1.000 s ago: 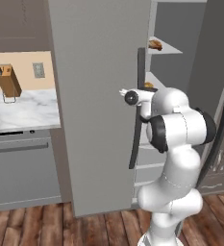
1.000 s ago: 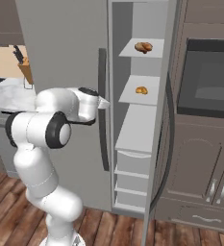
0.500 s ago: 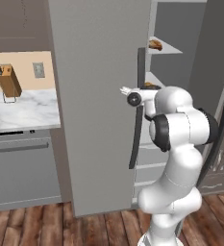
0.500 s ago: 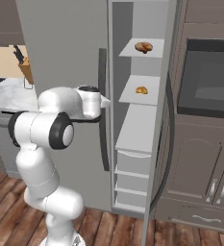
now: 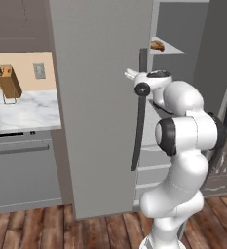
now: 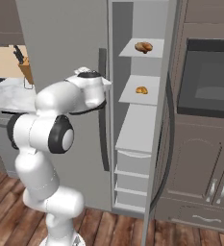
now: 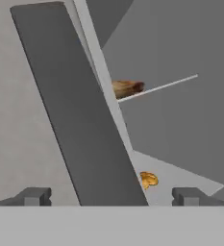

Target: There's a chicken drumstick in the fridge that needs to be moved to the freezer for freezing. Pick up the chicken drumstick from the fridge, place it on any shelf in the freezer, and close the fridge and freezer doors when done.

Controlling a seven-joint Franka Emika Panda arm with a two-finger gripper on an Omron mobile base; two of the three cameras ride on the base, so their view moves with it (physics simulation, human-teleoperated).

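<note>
Two doors frame the job: the wide fridge door (image 5: 98, 107) looks closed, while the narrow freezer door (image 6: 162, 120) at the right stands open. The drumstick (image 6: 143, 46) already lies on the top shelf (image 6: 132, 51) of the freezer (image 6: 137, 120), with a smaller orange item (image 6: 142, 90) on the shelf below. The gripper (image 7: 111, 194) hangs with its jaws spread wide and empty, straddling the dark handle (image 7: 80, 110) of the fridge door, its tips close to the bar on either side. The step in hand seems to be shutting up. To do it well, I would back the hand clear of that handle without snagging it, swing round to the outer face of the freezer door, and push it flat and steady until it seats.
</note>
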